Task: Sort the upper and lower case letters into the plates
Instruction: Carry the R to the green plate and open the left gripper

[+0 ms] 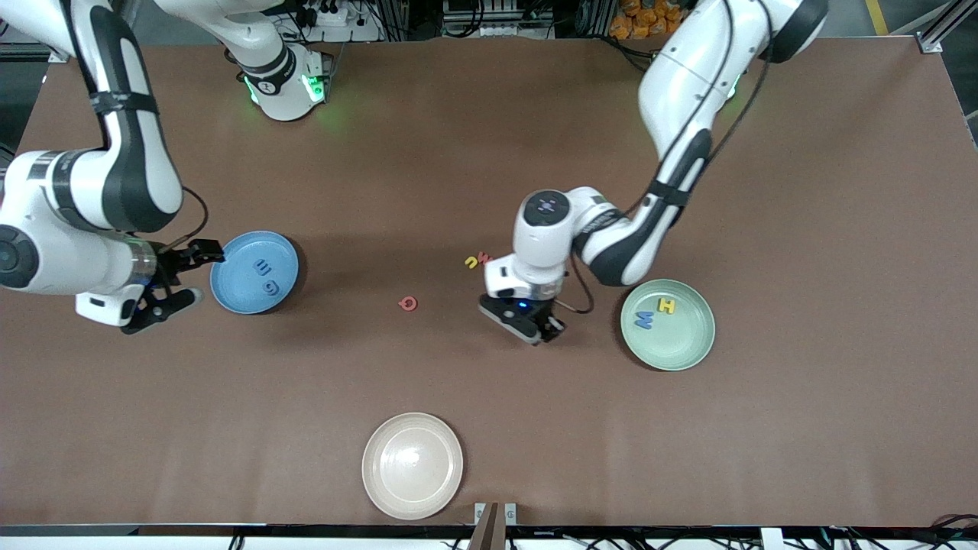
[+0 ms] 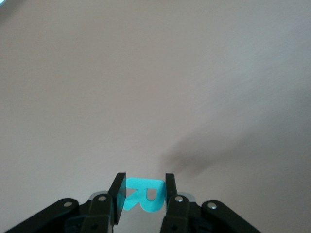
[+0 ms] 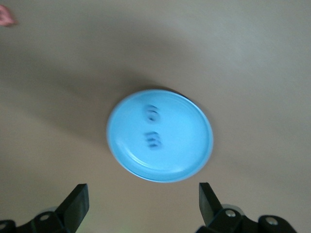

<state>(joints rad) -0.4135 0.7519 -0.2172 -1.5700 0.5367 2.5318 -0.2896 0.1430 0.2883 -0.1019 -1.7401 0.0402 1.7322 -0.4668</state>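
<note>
We're in a robot lab: brown-covered worktop, power strips and cables by the arm bases.

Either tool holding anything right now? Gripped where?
Left tool pinches a teal letter R by its two side edges. Right tool is open, holding nothing.

Sitting at nine o'clock on the tabletop, toward the right arm's end: first plate, carrying two letters. Sitting at three o'clock: second plate, carrying two more letters. Lying at six o'clock, nearest the front camera: third plate. Lying between the first two: letter pair, with a single letter at its seven o'clock. Hanging at the pair's four o'clock: left gripper, pinching letter R.
</note>
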